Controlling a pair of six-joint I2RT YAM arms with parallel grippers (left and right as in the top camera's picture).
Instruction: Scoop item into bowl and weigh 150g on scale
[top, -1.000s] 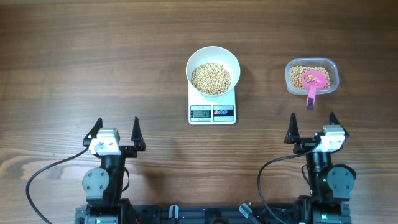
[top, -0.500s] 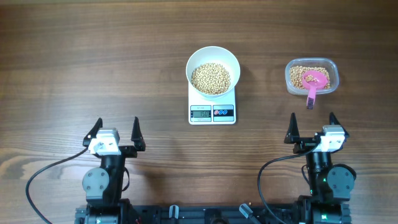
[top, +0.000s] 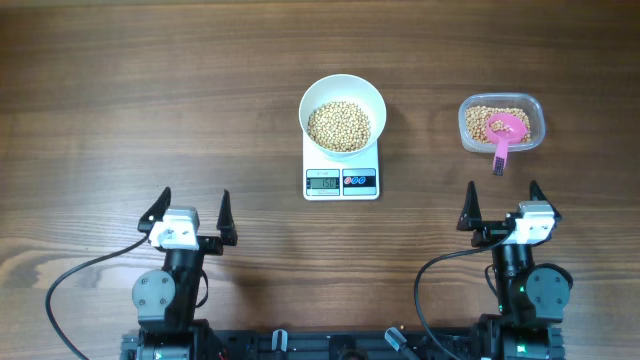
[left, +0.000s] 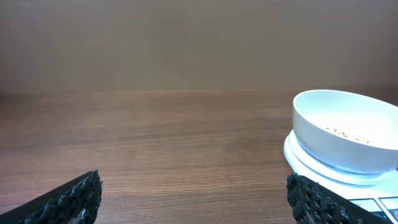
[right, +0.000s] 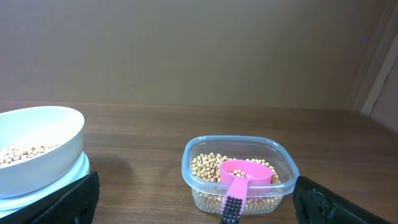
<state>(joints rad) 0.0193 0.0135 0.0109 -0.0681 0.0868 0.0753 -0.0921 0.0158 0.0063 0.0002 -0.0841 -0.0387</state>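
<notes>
A white bowl (top: 343, 112) holding tan beans (top: 339, 126) stands on the white scale (top: 341, 181) at the table's middle. The left wrist view catches the bowl (left: 346, 138) at its right edge; the right wrist view has the bowl (right: 36, 147) at its left. More beans (right: 208, 167) lie in a clear tub (top: 501, 124) at the right, with a pink scoop (top: 505, 132) resting in them, its handle over the near rim. My left gripper (top: 191, 219) is open near the front left, empty. My right gripper (top: 502, 207) is open in front of the tub, empty.
The wooden table (top: 150, 90) stretches bare to the left and behind the scale. The tub (right: 240, 175) with the scoop (right: 240, 180) sits just ahead of the right gripper. Cables run from both arm bases at the front edge.
The left gripper has turned slightly and shifted a little to the right. Bowl, scale, tub, scoop and right arm have stayed put.
</notes>
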